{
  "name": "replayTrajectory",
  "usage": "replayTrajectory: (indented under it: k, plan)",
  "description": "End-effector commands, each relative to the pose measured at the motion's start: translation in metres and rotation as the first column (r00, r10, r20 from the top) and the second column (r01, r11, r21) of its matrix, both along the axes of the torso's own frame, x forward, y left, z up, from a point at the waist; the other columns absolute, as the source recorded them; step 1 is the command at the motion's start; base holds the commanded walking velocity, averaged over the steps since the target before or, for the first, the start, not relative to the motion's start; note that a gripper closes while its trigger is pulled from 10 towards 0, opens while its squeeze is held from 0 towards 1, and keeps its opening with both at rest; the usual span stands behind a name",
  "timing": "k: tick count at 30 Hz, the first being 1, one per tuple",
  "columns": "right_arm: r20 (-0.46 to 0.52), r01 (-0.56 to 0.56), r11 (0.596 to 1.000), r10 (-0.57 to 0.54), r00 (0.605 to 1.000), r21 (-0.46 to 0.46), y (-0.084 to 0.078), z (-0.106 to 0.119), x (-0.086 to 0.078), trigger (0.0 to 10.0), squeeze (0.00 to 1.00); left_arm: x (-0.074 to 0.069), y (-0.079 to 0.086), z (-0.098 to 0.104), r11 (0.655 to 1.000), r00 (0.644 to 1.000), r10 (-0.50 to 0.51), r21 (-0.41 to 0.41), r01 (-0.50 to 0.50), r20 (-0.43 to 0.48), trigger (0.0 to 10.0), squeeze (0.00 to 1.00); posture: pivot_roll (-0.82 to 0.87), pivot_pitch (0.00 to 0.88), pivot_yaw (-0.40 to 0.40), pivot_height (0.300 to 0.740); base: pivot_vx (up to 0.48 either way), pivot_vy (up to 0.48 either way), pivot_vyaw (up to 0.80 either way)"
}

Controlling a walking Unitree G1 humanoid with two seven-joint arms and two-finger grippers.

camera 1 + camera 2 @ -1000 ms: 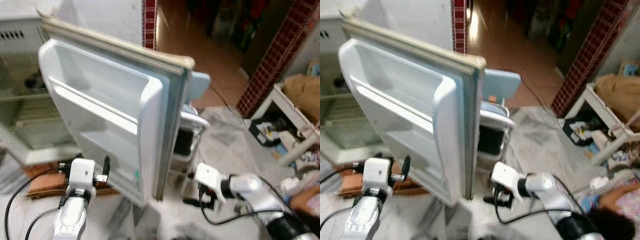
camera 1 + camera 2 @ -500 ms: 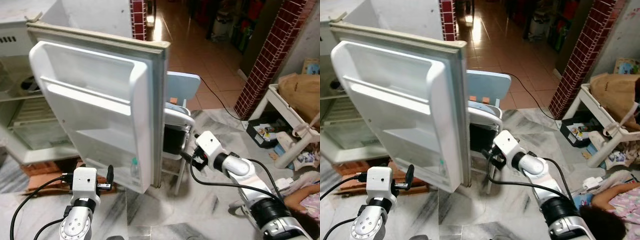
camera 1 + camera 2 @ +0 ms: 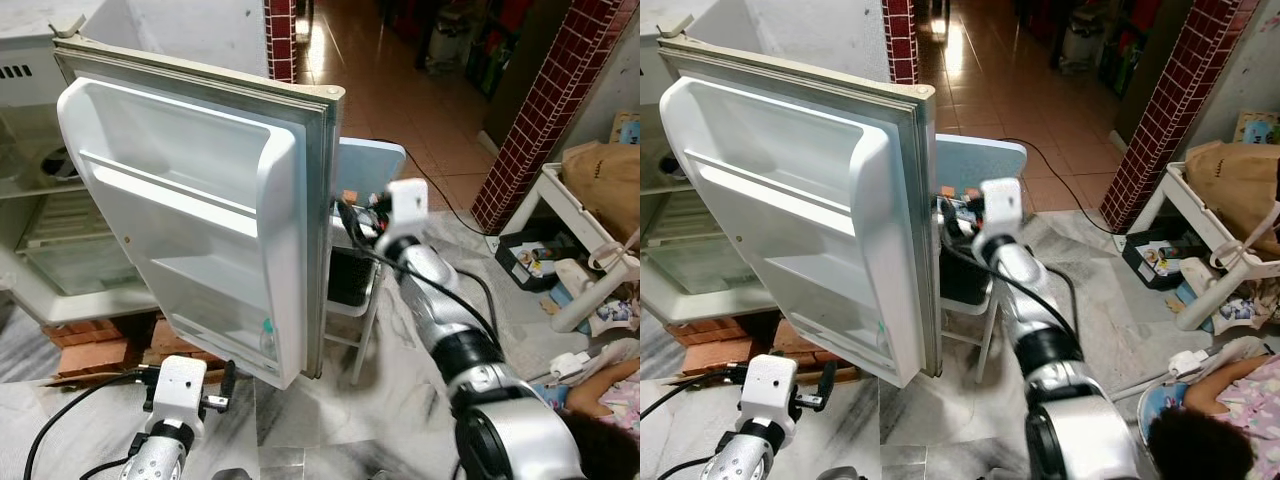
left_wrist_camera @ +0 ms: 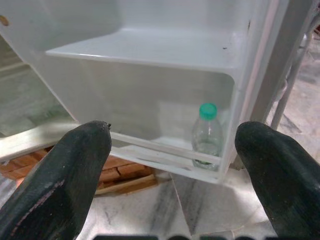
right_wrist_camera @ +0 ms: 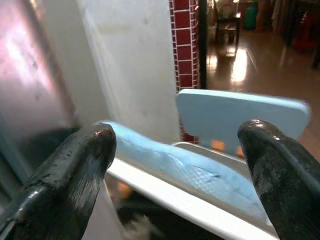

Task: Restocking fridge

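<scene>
White fridge door [image 3: 200,200] hangs open; your right gripper [image 3: 362,207], fingers spread, reaches behind it toward the blue chair [image 5: 235,115]; next, push the door shut.

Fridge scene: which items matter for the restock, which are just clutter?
Job:
fridge door, open
green-capped bottle in the bottom door shelf
fridge interior
right claw, open, by the light blue chair
left claw, open, low, facing the bottle

Clutter:
white rack with brown bag
bricks
</scene>
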State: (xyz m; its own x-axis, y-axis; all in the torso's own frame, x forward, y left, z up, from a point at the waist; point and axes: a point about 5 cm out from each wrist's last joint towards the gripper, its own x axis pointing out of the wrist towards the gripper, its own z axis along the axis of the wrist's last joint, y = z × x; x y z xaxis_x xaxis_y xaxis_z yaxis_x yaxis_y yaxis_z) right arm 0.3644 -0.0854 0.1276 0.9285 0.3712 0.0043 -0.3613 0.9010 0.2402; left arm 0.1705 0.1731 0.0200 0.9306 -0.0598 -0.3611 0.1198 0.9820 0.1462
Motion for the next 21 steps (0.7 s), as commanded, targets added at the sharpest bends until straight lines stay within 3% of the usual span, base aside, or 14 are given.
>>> replayTrajectory:
  k: [1,2,3,5,7,8,9,11,12,13,14,19,21]
  plan:
    - [0.100,-0.183,0.971,0.169,0.981,0.152,0.029,0.032,0.000,10.0,0.00,0.001,-0.003,0.001,1.000,1.000,-0.025,0.008,0.025,-0.003,10.0,0.00,0.09,0.010,-0.009,0.740,0.000,0.000,0.00]
    - [0.145,-0.313,0.925,0.287,0.947,0.214,0.041,0.040,-0.008,10.0,0.00,0.001,-0.004,0.000,1.000,1.000,-0.025,0.010,0.025,-0.004,10.0,0.00,0.09,0.011,-0.009,0.740,0.000,0.000,0.00]
    - [0.145,-0.313,0.925,0.287,0.947,0.214,0.041,0.040,-0.008,10.0,0.00,0.001,-0.004,0.000,1.000,1.000,-0.025,0.010,0.025,-0.004,10.0,0.00,0.09,0.011,-0.009,0.740,0.000,0.000,0.00]
    - [0.244,-0.580,0.743,0.526,0.814,0.333,0.053,0.054,-0.036,10.0,0.00,0.001,-0.004,0.000,1.000,1.000,-0.018,0.013,0.018,-0.006,10.0,0.00,0.09,0.011,-0.009,0.740,0.000,0.000,0.00]
    - [0.271,-0.639,0.683,0.579,0.769,0.353,0.051,0.057,-0.043,10.0,0.00,0.000,-0.004,0.000,1.000,1.000,-0.011,0.019,0.011,-0.005,10.0,0.00,0.09,0.011,-0.009,0.740,0.000,0.000,0.00]
    - [0.271,-0.639,0.683,0.579,0.769,0.353,0.051,0.057,-0.043,10.0,0.00,0.000,-0.004,0.000,1.000,1.000,-0.011,0.019,0.011,-0.005,10.0,0.00,0.09,0.011,-0.009,0.740,0.000,0.000,0.00]
    - [0.278,-0.679,0.652,0.620,0.734,0.338,0.049,0.055,-0.049,10.0,0.00,-0.001,-0.004,0.000,1.000,1.000,0.003,0.029,-0.003,0.001,10.0,0.00,0.10,0.013,-0.015,0.740,0.000,0.000,0.00]
    - [0.230,-0.670,0.689,0.629,0.742,0.276,0.046,0.043,-0.047,10.0,0.00,-0.001,-0.003,0.000,0.999,1.000,0.025,0.045,-0.025,0.015,10.0,0.00,0.10,0.013,-0.019,0.740,0.000,0.000,0.00]
    - [0.161,-0.621,0.752,0.599,0.784,0.221,0.042,0.027,-0.041,10.0,0.00,-0.004,0.000,0.001,0.996,0.998,0.059,0.060,-0.061,0.036,10.0,0.00,0.11,0.014,-0.022,0.740,0.000,0.000,0.00]
    - [0.161,-0.621,0.752,0.599,0.784,0.221,0.042,0.027,-0.041,10.0,0.00,-0.004,0.000,0.001,0.996,0.998,0.059,0.060,-0.061,0.036,10.0,0.00,0.11,0.014,-0.022,0.740,0.000,0.000,0.00]
    - [0.104,-0.579,0.795,0.570,0.815,0.181,0.036,0.013,-0.037,10.0,0.00,-0.008,0.006,0.004,0.992,0.993,0.096,0.077,-0.101,0.062,10.0,0.00,0.12,0.015,-0.029,0.740,0.000,0.000,0.00]
    - [0.041,-0.494,0.853,0.494,0.868,0.169,0.025,0.006,-0.032,10.0,0.00,-0.020,0.024,0.007,0.966,0.973,0.207,0.136,-0.220,0.104,10.0,0.00,0.13,0.017,-0.041,0.740,0.000,0.000,0.00]
    - [0.027,-0.454,0.880,0.455,0.890,0.140,0.022,0.003,-0.029,10.0,0.00,-0.030,0.039,0.005,0.928,0.942,0.317,0.168,-0.333,0.114,10.0,0.00,0.14,0.019,-0.047,0.740,0.000,0.000,0.00]
